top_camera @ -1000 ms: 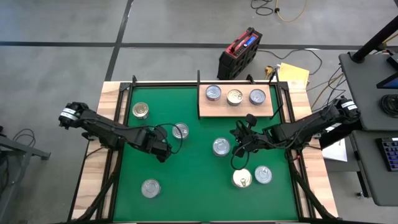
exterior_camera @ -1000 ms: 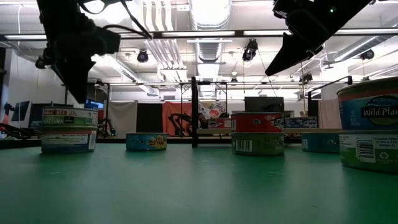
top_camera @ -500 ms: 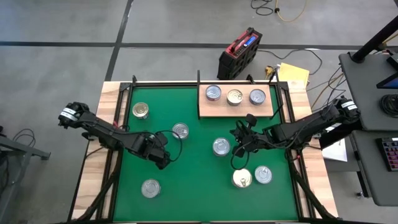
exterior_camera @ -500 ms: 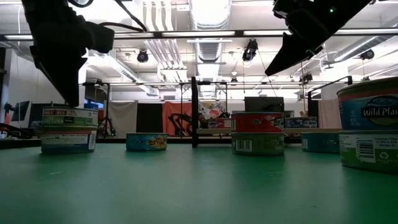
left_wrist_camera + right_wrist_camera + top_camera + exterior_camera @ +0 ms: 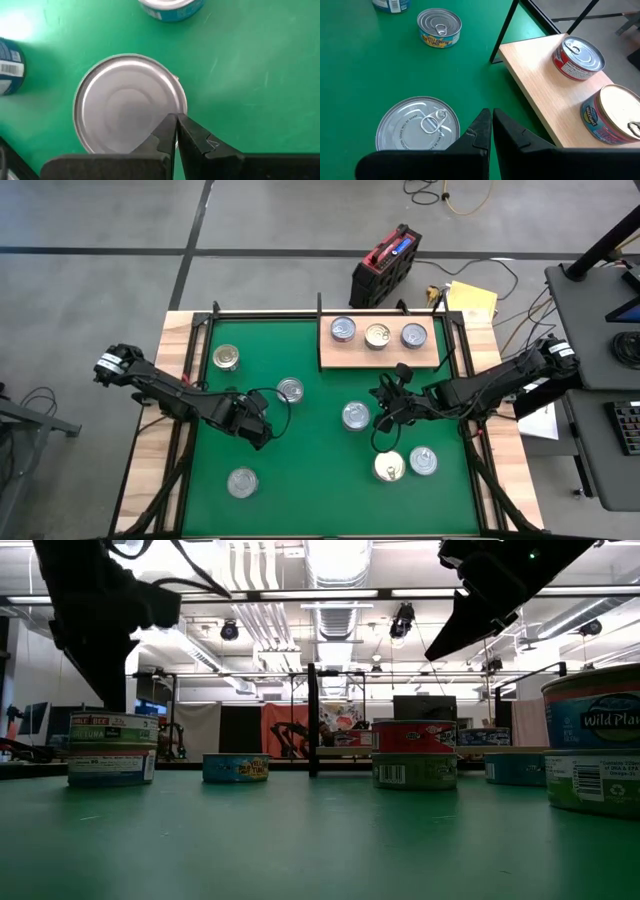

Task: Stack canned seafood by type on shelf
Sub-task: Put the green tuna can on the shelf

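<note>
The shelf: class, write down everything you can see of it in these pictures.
The shelf is a flat rectangular board of pale, light-brown wood, lying level at the far edge of the green mat, right of centre. Three cans stand upright on it in one row, apart from each other, none stacked. Neither hand touches it. A thin black post stands at its corner.

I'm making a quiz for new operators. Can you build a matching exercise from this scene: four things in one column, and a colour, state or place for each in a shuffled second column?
Column one:
1. shelf
2. mat
3. left end effector
4. red-sided can

Column two:
A. green
B. shut
C. pale wood
D. standing on the shelf

Pairs: 1-C, 2-A, 3-B, 4-D
</note>
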Available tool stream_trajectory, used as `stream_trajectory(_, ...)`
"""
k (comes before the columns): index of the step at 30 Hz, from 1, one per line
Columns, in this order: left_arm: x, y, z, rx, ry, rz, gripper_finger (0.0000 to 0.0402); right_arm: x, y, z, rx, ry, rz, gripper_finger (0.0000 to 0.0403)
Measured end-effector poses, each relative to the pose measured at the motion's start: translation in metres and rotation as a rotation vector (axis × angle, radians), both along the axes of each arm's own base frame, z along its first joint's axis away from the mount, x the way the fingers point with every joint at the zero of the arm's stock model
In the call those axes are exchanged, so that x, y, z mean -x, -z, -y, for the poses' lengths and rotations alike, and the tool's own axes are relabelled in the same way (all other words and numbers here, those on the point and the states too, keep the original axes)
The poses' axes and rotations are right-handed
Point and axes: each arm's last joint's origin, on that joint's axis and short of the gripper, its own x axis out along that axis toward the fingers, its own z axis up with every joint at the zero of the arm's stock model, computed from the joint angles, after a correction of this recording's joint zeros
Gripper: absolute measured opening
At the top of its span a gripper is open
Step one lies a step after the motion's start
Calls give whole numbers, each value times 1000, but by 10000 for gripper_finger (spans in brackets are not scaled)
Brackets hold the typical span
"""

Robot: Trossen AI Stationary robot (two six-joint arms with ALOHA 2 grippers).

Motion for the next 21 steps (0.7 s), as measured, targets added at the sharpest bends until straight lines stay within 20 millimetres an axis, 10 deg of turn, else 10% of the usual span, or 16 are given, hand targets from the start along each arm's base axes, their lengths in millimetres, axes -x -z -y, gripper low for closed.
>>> stream_trajectory(21,-22,26,21,43,53,14,0,-2,-2,0,-7,0,23,9)
